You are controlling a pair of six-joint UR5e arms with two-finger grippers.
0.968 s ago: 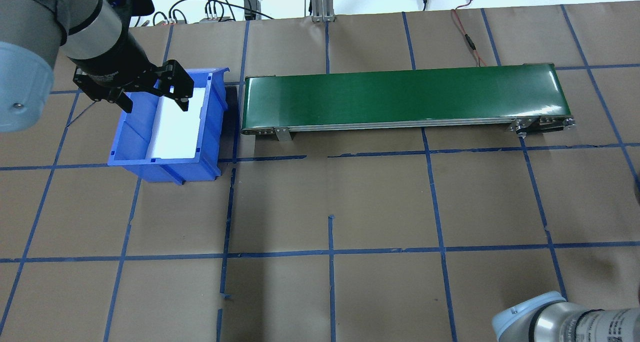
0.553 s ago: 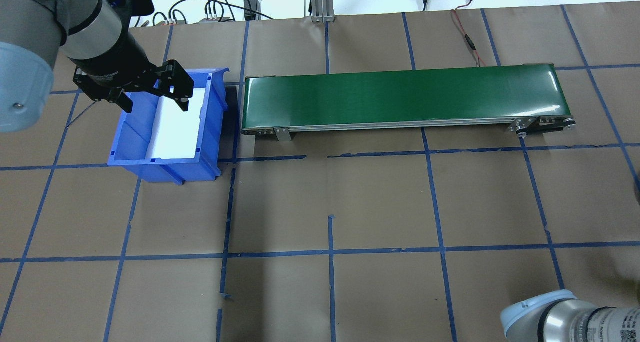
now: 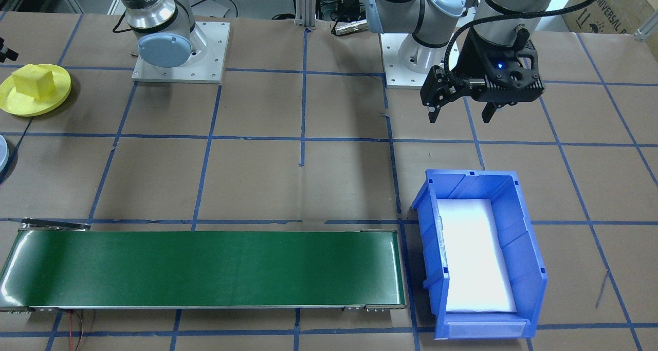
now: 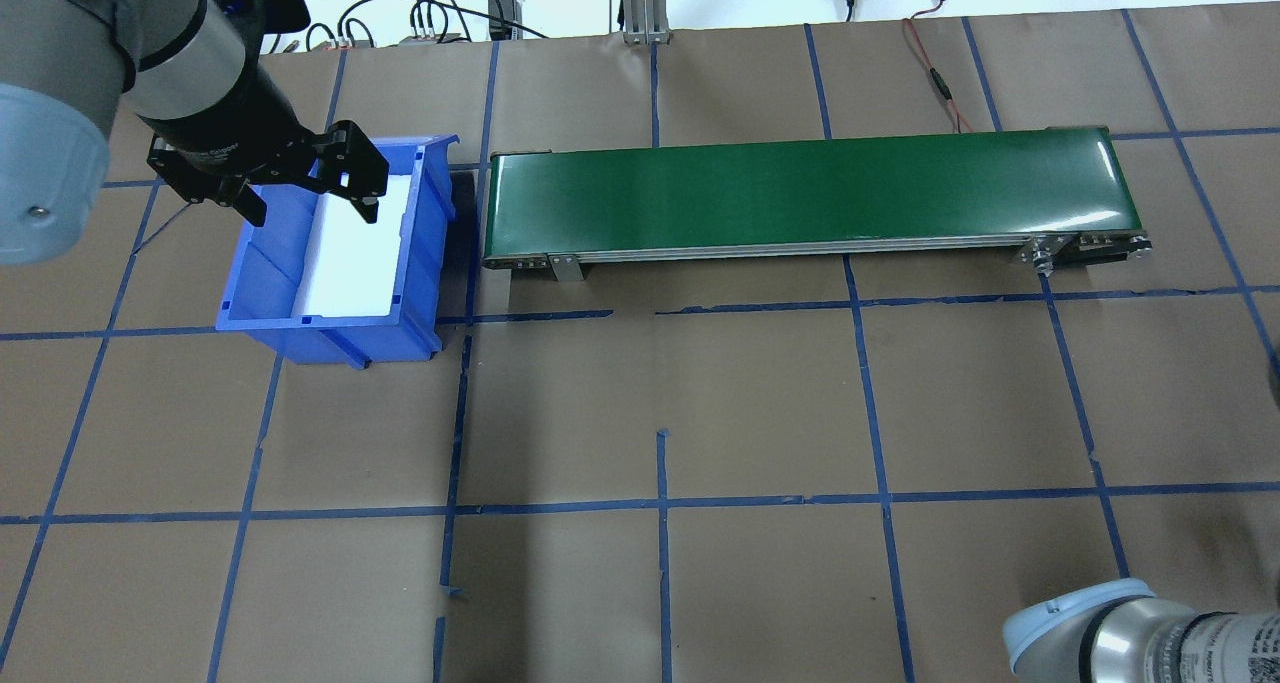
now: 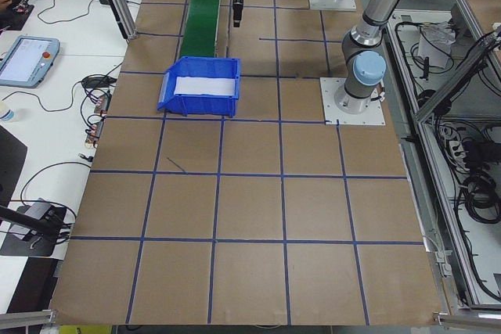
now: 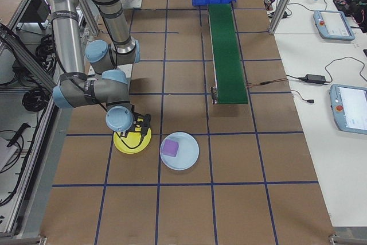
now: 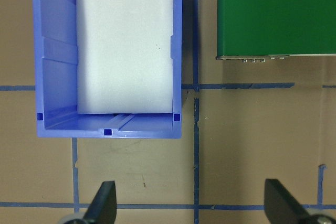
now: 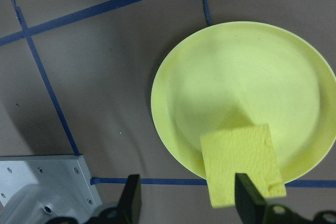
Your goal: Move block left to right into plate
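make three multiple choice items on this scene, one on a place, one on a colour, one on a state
1. Where is the yellow block?
A. on the conveyor
B. on the yellow plate
C. in the blue bin

2. What colour is the block on the pale blue plate?
A. purple
B. red
C. green

3. How is the left gripper?
A. shut on a block
B. open and empty
C. shut on the bin's rim

Answers: 1 B, the block sits on the yellow plate. 2 A, the right side view shows a purple block on it. 3 B, its fingers stand apart with nothing between them.
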